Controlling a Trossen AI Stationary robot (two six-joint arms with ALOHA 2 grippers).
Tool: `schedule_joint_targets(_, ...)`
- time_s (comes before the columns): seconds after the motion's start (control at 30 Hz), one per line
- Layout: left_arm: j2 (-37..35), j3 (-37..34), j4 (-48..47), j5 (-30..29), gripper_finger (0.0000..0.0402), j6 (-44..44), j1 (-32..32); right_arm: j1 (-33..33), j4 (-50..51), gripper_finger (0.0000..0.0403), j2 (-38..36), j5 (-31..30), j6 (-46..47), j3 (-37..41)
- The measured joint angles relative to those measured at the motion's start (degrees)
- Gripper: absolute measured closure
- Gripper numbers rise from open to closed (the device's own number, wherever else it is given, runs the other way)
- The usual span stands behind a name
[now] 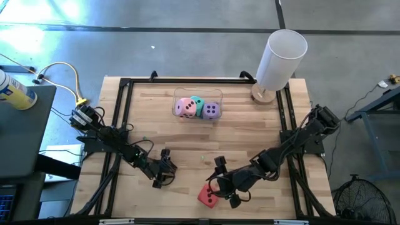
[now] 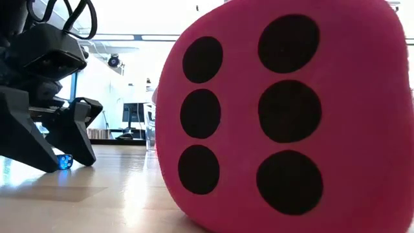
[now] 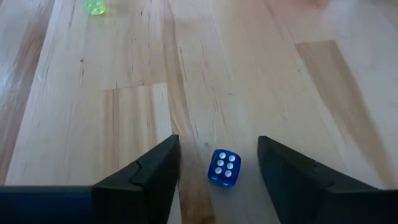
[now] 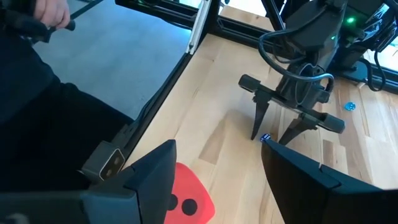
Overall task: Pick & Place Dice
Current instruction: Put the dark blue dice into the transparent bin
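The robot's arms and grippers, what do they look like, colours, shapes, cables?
Both arms are black and made of blocky jointed segments. The left arm has black cables looping along it, with a yellow cable running to its base. The right arm also carries black cabling. The left gripper ends in two thin pointed black fingers on a crossbar. The right gripper has broad, flat, wedge-shaped black fingers.

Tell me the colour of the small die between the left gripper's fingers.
Blue with white pips; left wrist view.
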State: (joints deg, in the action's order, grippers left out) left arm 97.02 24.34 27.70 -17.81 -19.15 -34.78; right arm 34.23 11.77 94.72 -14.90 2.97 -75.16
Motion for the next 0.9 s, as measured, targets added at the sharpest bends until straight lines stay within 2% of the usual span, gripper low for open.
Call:
schedule_joint_targets(0.23,0.16,-0.02,-0.29,-0.73,0.0235,-1.75,-1.71,0.03,0.55,0.0175,0.00,0.09,0.46,0.00)
schedule_joint_targets(0.7,0.16,0.09,-5.23,-2.59,0.0277,-5.35,-4.52,0.33,1.40,0.0175,0.00,0.11,1.45,0.00)
schedule_joint_targets(0.9,0.14,-0.01,-4.55,-2.44,0.0338,-5.32,-4.64,0.32,1.40,0.0175,0.00,0.08,1.33,0.00)
